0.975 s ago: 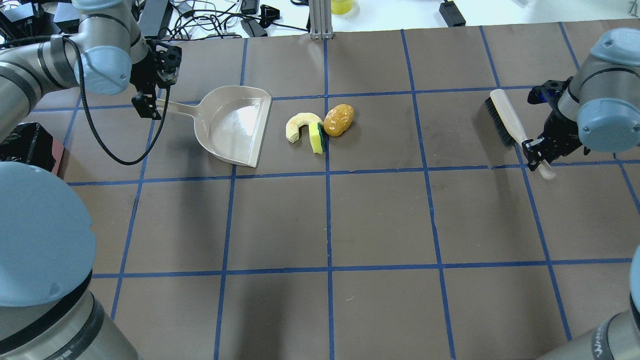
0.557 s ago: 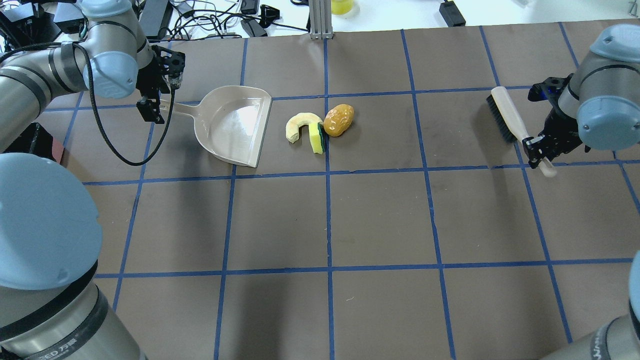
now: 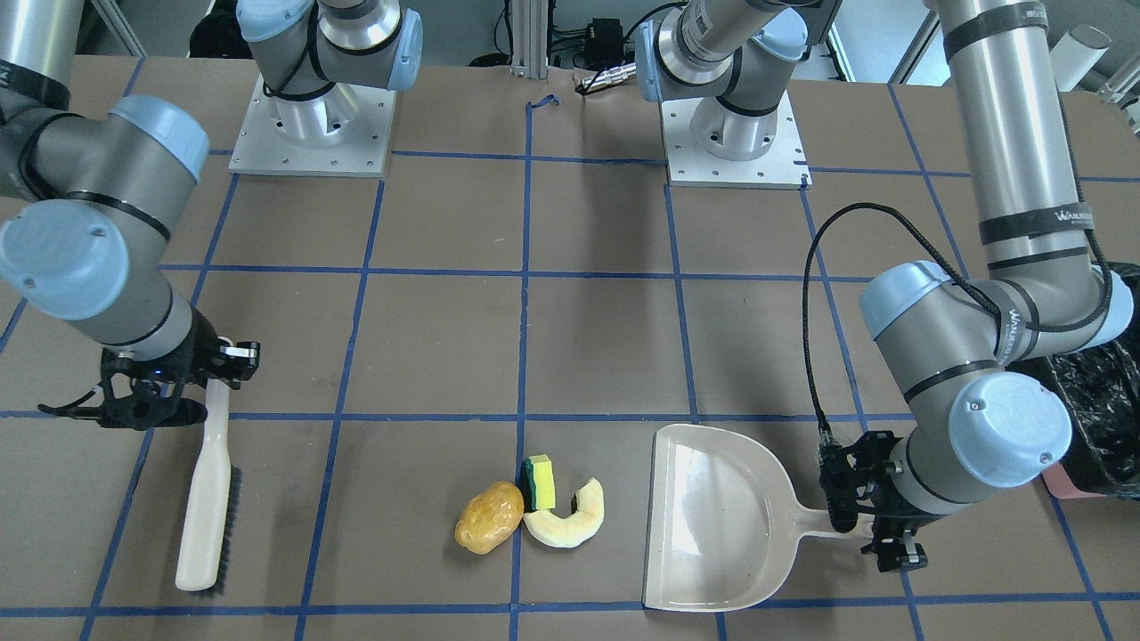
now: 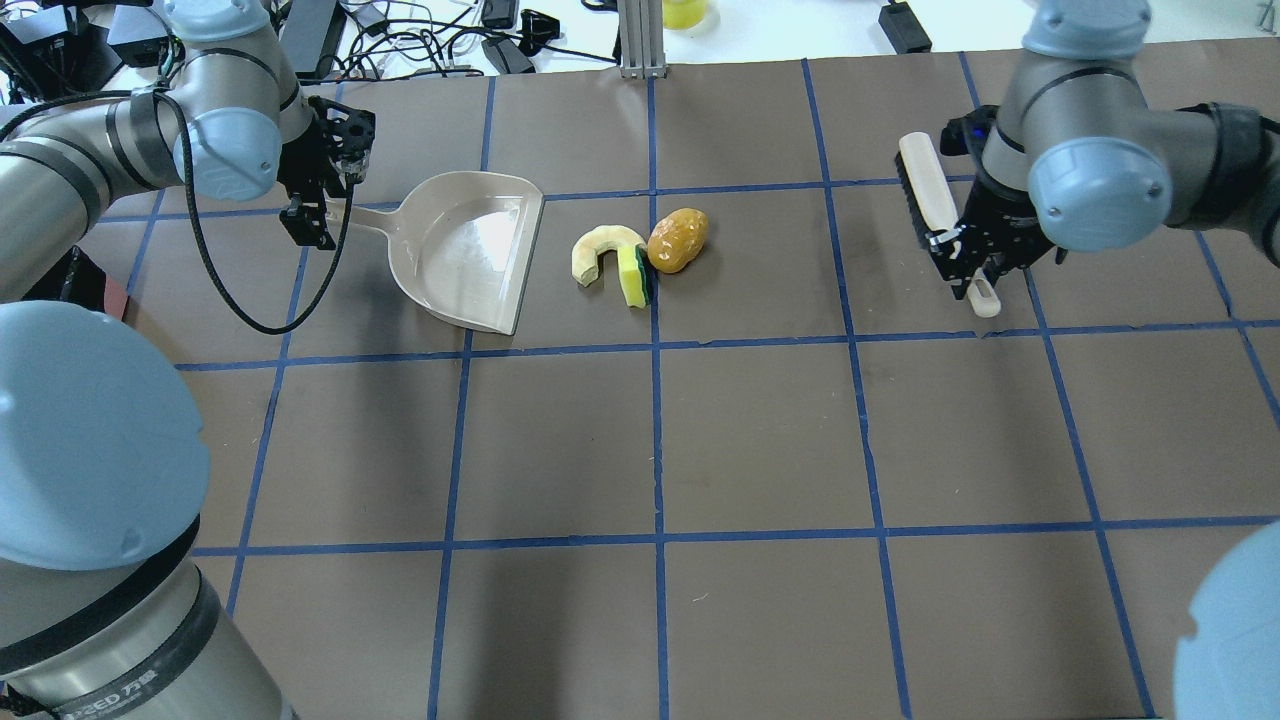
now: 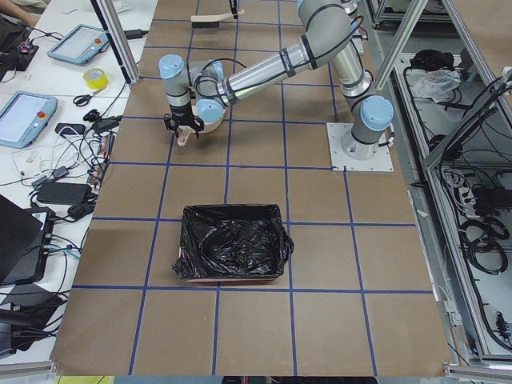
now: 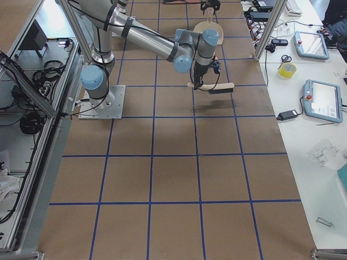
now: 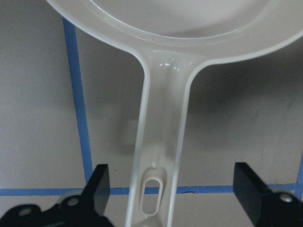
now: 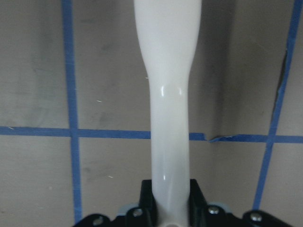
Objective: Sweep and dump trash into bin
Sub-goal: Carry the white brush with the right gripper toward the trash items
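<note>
The trash lies together mid-table: a golden-brown potato-like lump (image 4: 678, 240), a yellow-green sponge (image 4: 633, 276) and a pale crescent slice (image 4: 595, 250). A beige dustpan (image 4: 470, 250) lies just to their left with its mouth toward them. My left gripper (image 4: 318, 212) is open, and its fingers (image 7: 99, 187) stand on either side of the dustpan handle (image 7: 161, 156). My right gripper (image 4: 965, 262) is shut on the handle of a cream brush (image 4: 925, 185) with black bristles, to the right of the trash. The black-lined pink bin (image 5: 232, 254) stands at the table's left end.
The brown table (image 4: 760, 440) is marked with blue tape lines. Cables and power bricks (image 4: 440, 45) lie beyond its far edge. A metal post (image 4: 640, 40) stands at the far middle. The left arm's black cable (image 4: 240, 310) loops near the dustpan handle.
My right arm has carried the brush left and farther back, toward the trash. My left gripper has lowered slightly over the dustpan handle. The trash and dustpan have not moved.
</note>
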`<move>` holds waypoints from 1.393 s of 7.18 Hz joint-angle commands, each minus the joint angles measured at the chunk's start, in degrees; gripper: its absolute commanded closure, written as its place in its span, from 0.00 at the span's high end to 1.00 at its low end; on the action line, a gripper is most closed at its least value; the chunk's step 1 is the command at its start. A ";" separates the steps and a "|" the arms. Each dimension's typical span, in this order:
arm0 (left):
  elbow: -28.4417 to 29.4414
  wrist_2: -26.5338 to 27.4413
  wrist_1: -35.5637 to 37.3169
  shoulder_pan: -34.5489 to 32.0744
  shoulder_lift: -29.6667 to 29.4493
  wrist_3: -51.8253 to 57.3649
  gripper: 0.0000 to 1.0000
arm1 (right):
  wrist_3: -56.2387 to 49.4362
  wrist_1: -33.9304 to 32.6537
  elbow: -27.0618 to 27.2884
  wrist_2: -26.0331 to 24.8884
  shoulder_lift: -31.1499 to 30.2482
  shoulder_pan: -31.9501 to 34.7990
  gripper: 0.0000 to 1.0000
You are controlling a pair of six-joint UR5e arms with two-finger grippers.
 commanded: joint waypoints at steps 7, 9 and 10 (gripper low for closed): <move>-0.16 -0.02 0.01 -0.10 0.07 1.06 0.01 | 26.36 1.99 -8.14 0.81 9.56 21.83 0.00; 0.11 0.51 -0.08 -0.79 0.16 0.62 0.00 | 29.43 2.08 -8.22 2.81 10.79 22.28 0.00; 0.19 0.60 -0.16 -0.89 0.59 0.44 0.00 | 30.14 2.26 -8.22 3.36 10.79 22.36 0.00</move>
